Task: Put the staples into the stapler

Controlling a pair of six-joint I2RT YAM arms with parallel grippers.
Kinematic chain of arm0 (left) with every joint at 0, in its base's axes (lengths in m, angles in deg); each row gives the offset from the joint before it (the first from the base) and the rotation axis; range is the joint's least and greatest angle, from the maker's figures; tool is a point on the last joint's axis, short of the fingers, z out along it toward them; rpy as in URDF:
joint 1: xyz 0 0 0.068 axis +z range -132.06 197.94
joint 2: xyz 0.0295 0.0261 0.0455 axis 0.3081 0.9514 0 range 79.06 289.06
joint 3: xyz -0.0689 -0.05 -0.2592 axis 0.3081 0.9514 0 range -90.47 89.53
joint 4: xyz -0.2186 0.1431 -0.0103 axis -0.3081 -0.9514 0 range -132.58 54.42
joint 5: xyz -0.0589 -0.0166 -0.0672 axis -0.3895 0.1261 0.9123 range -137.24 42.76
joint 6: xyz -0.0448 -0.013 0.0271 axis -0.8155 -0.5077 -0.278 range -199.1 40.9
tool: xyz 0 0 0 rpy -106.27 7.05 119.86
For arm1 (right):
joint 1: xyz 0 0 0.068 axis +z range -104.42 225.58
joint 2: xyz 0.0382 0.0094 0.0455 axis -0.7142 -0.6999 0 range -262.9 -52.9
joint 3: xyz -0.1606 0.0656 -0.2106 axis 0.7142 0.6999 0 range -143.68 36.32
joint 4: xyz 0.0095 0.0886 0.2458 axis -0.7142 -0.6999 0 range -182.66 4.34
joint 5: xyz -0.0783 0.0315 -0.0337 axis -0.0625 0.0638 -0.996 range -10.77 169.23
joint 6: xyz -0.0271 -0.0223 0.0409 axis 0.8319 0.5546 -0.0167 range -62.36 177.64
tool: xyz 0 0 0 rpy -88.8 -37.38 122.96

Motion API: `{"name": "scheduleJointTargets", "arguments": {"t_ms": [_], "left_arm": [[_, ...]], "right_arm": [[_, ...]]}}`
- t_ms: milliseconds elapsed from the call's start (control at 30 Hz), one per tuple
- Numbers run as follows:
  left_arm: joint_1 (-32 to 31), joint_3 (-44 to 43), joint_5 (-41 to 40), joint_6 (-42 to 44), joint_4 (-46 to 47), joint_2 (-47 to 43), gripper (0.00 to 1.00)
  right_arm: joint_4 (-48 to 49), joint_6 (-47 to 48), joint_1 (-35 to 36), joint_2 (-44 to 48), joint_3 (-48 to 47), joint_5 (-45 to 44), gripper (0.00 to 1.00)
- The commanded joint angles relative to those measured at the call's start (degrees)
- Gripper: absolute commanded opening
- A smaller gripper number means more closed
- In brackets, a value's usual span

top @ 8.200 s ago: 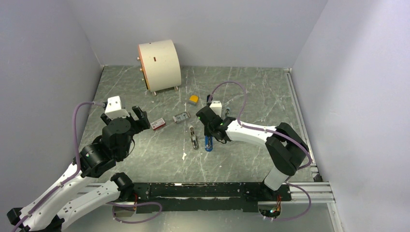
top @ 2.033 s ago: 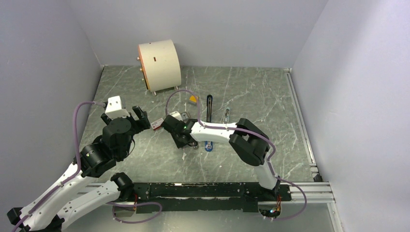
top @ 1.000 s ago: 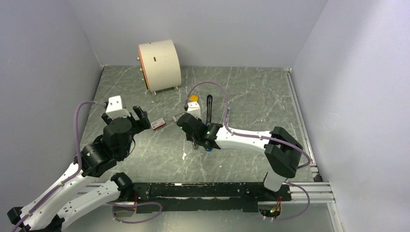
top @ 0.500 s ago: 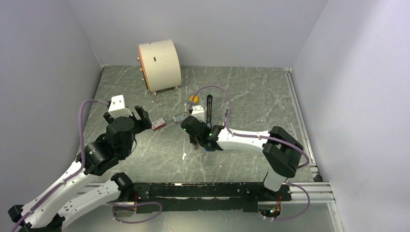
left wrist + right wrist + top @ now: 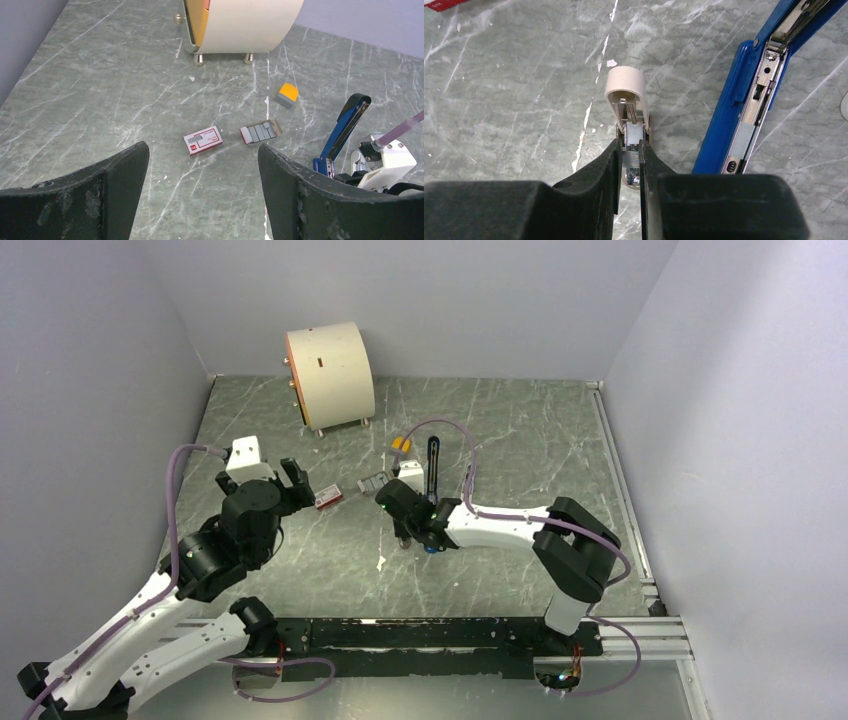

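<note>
My right gripper (image 5: 629, 149) is shut on the staples (image 5: 629, 162), a short grey ribbed strip pinched between the fingertips. It hangs just over a beige round-ended piece with a metal slot (image 5: 625, 89). The blue stapler (image 5: 730, 112) lies hinged open just to the right, its metal channel facing up. In the top view the right gripper (image 5: 406, 528) sits left of the stapler (image 5: 431, 543), whose black half stands up; the staples are hidden there. My left gripper (image 5: 203, 156) is open and empty, held above the table (image 5: 262, 480). The stapler also shows in the left wrist view (image 5: 344, 129).
A red-and-white box (image 5: 202, 140) and an open tray of grey strips (image 5: 261, 132) lie ahead of the left gripper. An orange-and-grey block (image 5: 286, 95) lies farther back. A cream drum-shaped cabinet (image 5: 330, 373) stands at the back left. Walls close both sides.
The right gripper went left from over the open stapler, then came back beside it, carrying the strip, and has barely moved in the last half second. The left arm shifted slightly forward.
</note>
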Motion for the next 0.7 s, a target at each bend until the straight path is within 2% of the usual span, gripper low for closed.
{"name": "scheduleJointTargets", "arguments": {"t_ms": [0, 667], "left_arm": [[0.28, 0.15, 0.54, 0.01, 1.89, 0.00, 0.85], [0.28, 0.11, 0.68, -0.08, 1.96, 0.26, 0.85]], "right_arm": [[0.52, -0.97, -0.34, -1.13, 0.48, 0.14, 0.19], [0.39, -0.45, -0.49, -1.89, 1.61, 0.66, 0.18]]}}
